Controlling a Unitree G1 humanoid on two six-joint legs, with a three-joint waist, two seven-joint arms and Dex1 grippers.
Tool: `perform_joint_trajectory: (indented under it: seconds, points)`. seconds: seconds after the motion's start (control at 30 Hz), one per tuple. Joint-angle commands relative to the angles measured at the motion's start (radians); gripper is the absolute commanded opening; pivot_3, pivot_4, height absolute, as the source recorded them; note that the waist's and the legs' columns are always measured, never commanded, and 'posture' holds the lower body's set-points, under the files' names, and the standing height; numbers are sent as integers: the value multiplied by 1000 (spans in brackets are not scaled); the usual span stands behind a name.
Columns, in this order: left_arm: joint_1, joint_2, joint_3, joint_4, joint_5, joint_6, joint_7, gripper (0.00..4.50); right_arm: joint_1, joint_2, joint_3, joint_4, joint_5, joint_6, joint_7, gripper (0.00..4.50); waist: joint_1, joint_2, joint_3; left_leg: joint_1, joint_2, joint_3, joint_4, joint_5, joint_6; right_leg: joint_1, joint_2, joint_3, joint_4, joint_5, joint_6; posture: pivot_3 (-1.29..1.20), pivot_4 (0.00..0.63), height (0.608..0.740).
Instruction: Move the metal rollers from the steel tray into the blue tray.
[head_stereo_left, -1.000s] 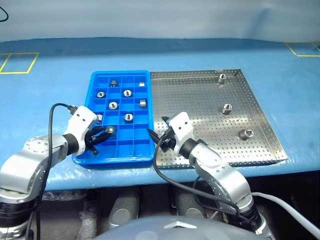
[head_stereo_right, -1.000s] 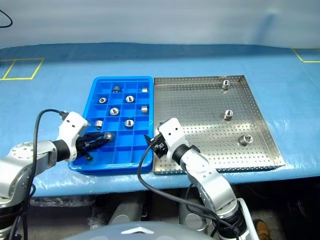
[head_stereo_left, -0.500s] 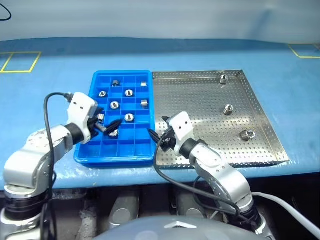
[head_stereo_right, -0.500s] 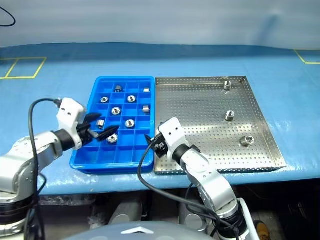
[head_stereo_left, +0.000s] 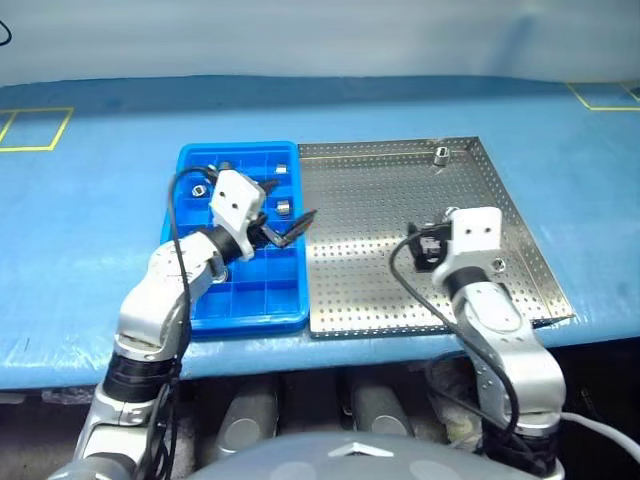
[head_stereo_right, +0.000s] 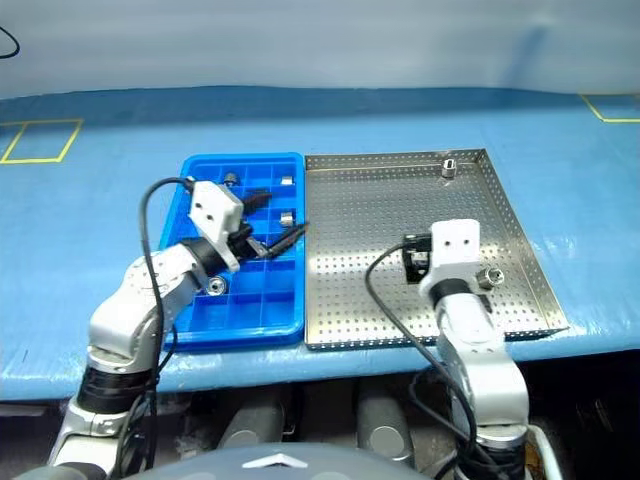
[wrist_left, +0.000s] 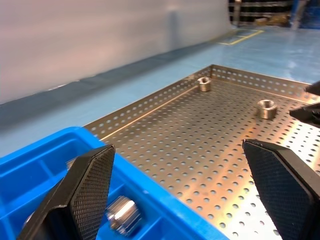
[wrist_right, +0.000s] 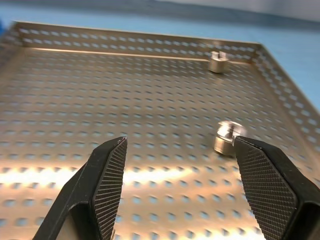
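The left wrist view shows a metal roller (wrist_left: 121, 214) lying on its side in a compartment of the blue tray (wrist_left: 30, 165), right between the two spread, empty fingers of the left pincer (wrist_left: 180, 195), with two more rollers standing far off on the steel tray (wrist_left: 200, 155), one (wrist_left: 204, 83) by the far rim and one (wrist_left: 266, 108) nearer. The right wrist view gives the close look at the steel tray that the head camera lacks: the right pincer (wrist_right: 177, 187) stands spread and empty over the perforated floor, one roller (wrist_right: 226, 137) just beside its finger (wrist_right: 267, 185) and another (wrist_right: 218, 62) against the far rim. From the head, the blue tray sits on the blue-covered table (head_stereo_left: 90, 200), touching the steel tray's left rim. The left pincer (head_stereo_left: 285, 225) hangs over the blue tray's edge nearest the steel tray. The right pincer (head_stereo_right: 412, 262) is over the steel tray's right half. In the blue tray, rollers show in several compartments, such as one (head_stereo_right: 215, 286) below the left wrist and one (head_stereo_right: 287, 217) near the steel tray. One roller (head_stereo_right: 489, 278) sits beside the right wrist.
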Motion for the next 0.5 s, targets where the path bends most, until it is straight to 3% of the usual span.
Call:
perform_joint_trajectory:
  seconds: [0.03,0.5]
  points:
    - [-33,-22,-28,11,-7,-45,-36,4482,5,18,-60,-49,-24,31,-39,3599,-19,0,0,0,0,0,0,0,0,0,0,0,0,-1,2,-208,150,740]
    - [-34,-35,-72,23,-60,2,-140,4482,-92,90,-204,186,-3,20,-74,3599,-78,2,-1,2,0,4,2,0,3,2,1,4,1,0,8,-216,150,740]
